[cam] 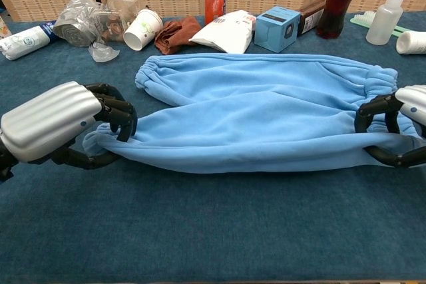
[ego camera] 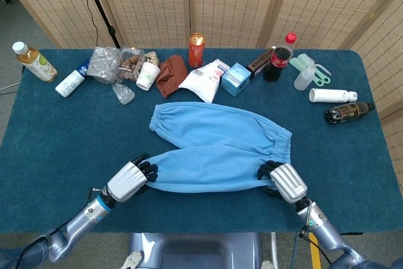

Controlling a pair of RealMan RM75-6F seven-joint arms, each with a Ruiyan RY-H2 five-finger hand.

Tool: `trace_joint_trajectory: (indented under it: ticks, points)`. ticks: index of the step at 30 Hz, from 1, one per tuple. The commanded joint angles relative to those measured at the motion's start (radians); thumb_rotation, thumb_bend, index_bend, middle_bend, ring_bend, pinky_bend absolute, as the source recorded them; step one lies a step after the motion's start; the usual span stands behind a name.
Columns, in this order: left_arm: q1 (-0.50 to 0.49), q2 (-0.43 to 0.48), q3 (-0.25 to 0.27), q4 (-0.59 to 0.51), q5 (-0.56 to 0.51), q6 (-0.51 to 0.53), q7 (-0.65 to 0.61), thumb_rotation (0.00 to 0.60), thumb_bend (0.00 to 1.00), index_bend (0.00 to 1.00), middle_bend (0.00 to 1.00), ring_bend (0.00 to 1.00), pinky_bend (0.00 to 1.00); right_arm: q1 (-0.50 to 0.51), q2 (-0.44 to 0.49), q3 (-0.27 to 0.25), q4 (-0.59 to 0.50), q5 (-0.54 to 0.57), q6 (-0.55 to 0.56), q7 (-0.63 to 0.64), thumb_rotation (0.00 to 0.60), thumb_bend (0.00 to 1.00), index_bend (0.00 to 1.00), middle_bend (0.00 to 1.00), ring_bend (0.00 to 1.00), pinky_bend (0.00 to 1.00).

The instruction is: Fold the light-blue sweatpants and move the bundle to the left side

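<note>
Left hand [cam: 63, 124] and right hand [cam: 399, 128] clamp the near leg of the sweatpants [cam: 266, 108]; lift both ends evenly, fold onto the leg beyond.

Left hand [ego camera: 128, 179], right hand [ego camera: 284, 181] clenched.

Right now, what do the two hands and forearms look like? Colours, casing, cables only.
Both match: the left hand and right hand have a ribbed silver casing over the back and glossy black fingers. In the head view the forearms are silver-grey tubes with a teal-blue ring at the left wrist only; a thin cable loops beside the left wrist, and thin wires run beside the right forearm. No readable markings.
</note>
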Motion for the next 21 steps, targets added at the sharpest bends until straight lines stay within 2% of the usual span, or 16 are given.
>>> trace_joint_trajectory:
  ticks: [1, 4, 6, 9, 14, 21]
  points:
    - [-0.006, -0.001, -0.011, -0.008, -0.014, 0.0, -0.005, 0.6, 0.37, 0.7, 0.5, 0.53, 0.28, 0.004, 0.005, 0.002, -0.004, 0.001, -0.003, 0.003, 0.6, 0.6, 0.62, 0.51, 0.42, 0.59]
    - [-0.012, 0.007, -0.024, -0.032, -0.034, -0.011, 0.0, 0.6, 0.37, 0.72, 0.52, 0.54, 0.23, 0.011, 0.013, 0.011, -0.007, 0.002, -0.002, -0.002, 0.6, 0.61, 0.62, 0.51, 0.42, 0.59]
    - [-0.018, 0.02, -0.035, -0.063, -0.049, -0.025, 0.016, 0.6, 0.38, 0.77, 0.56, 0.55, 0.15, 0.018, 0.021, 0.022, -0.012, 0.004, -0.001, -0.006, 0.6, 0.61, 0.62, 0.51, 0.42, 0.59]
    - [-0.039, 0.059, -0.072, -0.155, -0.091, -0.071, 0.078, 0.6, 0.39, 0.8, 0.58, 0.57, 0.1, 0.04, 0.046, 0.048, -0.039, 0.022, -0.021, -0.004, 0.6, 0.61, 0.62, 0.51, 0.42, 0.59]
    - [-0.098, 0.134, -0.138, -0.322, -0.165, -0.194, 0.209, 0.6, 0.39, 0.81, 0.59, 0.57, 0.09, 0.085, 0.103, 0.096, -0.106, 0.08, -0.102, -0.009, 0.6, 0.61, 0.62, 0.51, 0.42, 0.59]
    - [-0.155, 0.164, -0.185, -0.378, -0.21, -0.277, 0.287, 0.6, 0.39, 0.81, 0.59, 0.57, 0.09, 0.118, 0.146, 0.141, -0.141, 0.154, -0.185, -0.004, 0.6, 0.61, 0.62, 0.51, 0.42, 0.59]
